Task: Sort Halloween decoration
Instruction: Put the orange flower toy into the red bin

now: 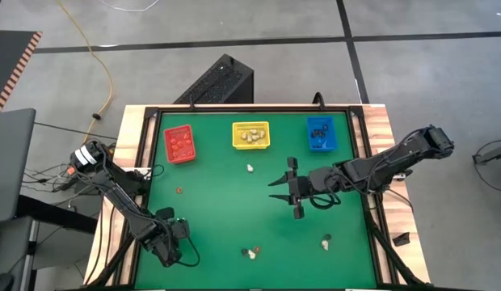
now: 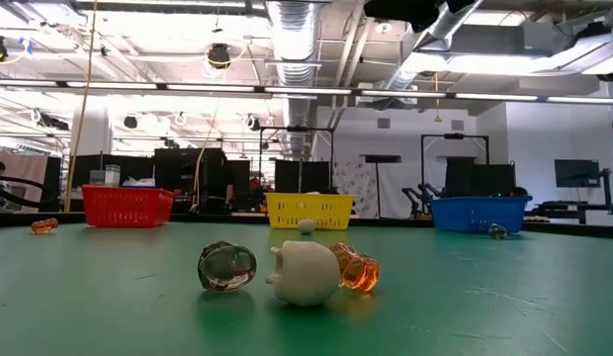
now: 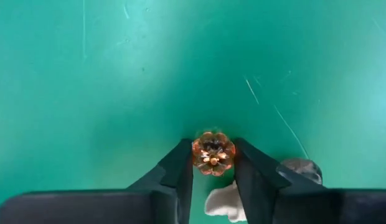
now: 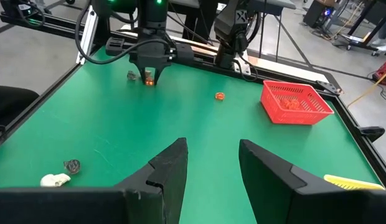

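Note:
An orange pumpkin-shaped trinket [image 3: 213, 152] of the Halloween decoration sits between the fingers of my left gripper [image 3: 213, 163], which is shut on it. In the high view this gripper [image 1: 171, 246] is near the table's near left corner, and the wrist hides the trinket. A white trinket [image 3: 224, 202] and a grey one [image 3: 302, 168] lie just beside it. My right gripper [image 1: 276, 188] hovers open over the middle of the green mat, holding nothing. The red bin [image 1: 179, 143], yellow bin [image 1: 250, 135] and blue bin [image 1: 321, 133] stand along the far edge. My left gripper pinches the orange trinket by two opposite sides [image 3: 197, 153] between its two fingers [image 3: 179, 169]. The fingers come from above and point down. In the right wrist view the trinket [image 4: 148, 78] sits low at the mat; whether it rests on the mat I cannot tell.
Loose trinkets lie on the mat: a white one [image 1: 250, 168] below the yellow bin, an orange one [image 1: 178, 191] at the left, a small cluster [image 1: 250, 253] at the near edge and another [image 1: 326, 240] near right. A black frame [image 1: 234, 107] rims the table.

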Action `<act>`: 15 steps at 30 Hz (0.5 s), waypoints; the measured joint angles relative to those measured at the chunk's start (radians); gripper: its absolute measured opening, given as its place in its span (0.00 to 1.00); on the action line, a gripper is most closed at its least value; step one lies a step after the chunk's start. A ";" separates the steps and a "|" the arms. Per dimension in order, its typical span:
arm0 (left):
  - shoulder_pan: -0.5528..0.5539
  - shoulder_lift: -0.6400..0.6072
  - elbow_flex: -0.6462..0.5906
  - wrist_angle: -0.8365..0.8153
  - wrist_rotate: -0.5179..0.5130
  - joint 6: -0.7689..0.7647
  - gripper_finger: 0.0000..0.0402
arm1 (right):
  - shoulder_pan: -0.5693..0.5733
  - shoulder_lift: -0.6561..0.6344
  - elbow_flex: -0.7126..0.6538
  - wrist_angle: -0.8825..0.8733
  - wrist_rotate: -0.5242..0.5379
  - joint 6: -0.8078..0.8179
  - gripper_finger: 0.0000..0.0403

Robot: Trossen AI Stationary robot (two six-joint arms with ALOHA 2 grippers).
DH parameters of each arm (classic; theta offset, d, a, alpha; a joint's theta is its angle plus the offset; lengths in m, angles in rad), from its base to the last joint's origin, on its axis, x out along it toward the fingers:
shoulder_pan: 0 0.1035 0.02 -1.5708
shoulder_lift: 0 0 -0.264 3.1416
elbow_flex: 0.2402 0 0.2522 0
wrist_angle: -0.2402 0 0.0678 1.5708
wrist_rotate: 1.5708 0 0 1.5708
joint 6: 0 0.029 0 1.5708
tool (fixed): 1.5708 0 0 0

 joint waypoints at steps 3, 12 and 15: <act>0.004 -0.001 0.003 -0.004 -0.001 0.025 0.19 | 0.000 0.000 0.000 0.000 0.000 0.000 0.44; 0.162 -0.130 0.068 -0.141 -0.160 0.250 0.22 | 0.000 0.000 0.000 0.001 0.000 0.000 0.44; 0.297 -0.212 0.072 -0.197 -0.253 0.363 0.22 | 0.000 0.000 0.000 0.006 0.000 0.000 0.44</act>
